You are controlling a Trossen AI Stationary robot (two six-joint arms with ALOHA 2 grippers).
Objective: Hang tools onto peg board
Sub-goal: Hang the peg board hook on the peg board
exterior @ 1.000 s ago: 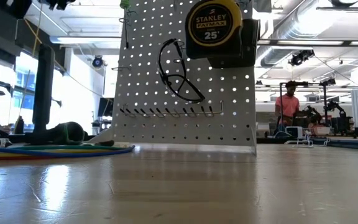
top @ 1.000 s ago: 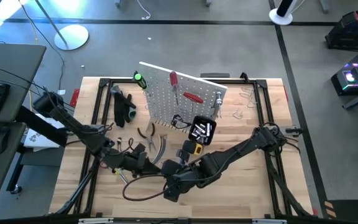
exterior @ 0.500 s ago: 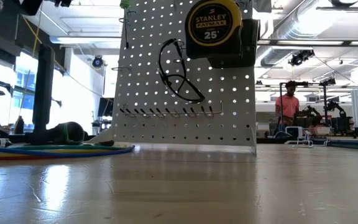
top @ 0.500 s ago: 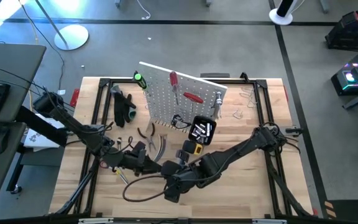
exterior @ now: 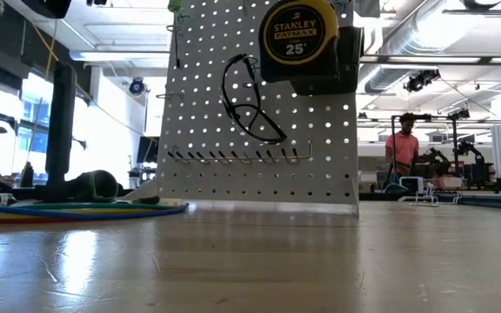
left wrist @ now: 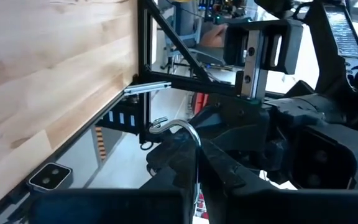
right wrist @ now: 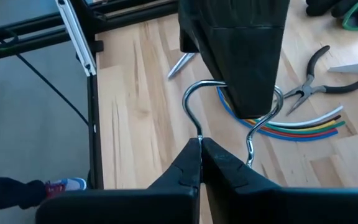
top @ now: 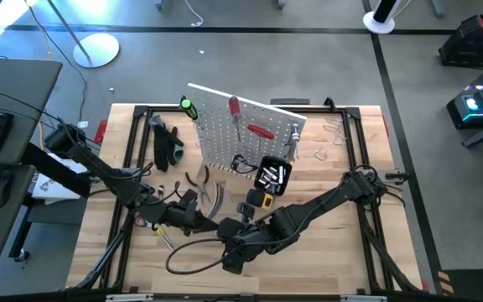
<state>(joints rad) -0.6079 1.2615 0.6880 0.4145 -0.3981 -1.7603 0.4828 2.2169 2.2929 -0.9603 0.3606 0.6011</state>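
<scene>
Peg board (top: 246, 126) carries several tools — pliers (top: 196, 179) lie on bench (top: 325, 252). Both pincers, left pincer (left wrist: 194, 155) and right pincer (right wrist: 201, 149), pinch one wire hook (right wrist: 194, 102).

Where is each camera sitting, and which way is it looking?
High view: above the table, looking down at a slant; both arms show, left pincer meeting right pincer before the peg board.
Low view: at table-top height, looking level at the peg board and tape measure; no pincer shows.
Left wrist view: on the left arm, looking past its own fingers at the right arm.
Right wrist view: on the right arm, facing pliers and cables; the left pincer shows.
Shared: both wrist views show the metal hook both pincers grip.
</scene>
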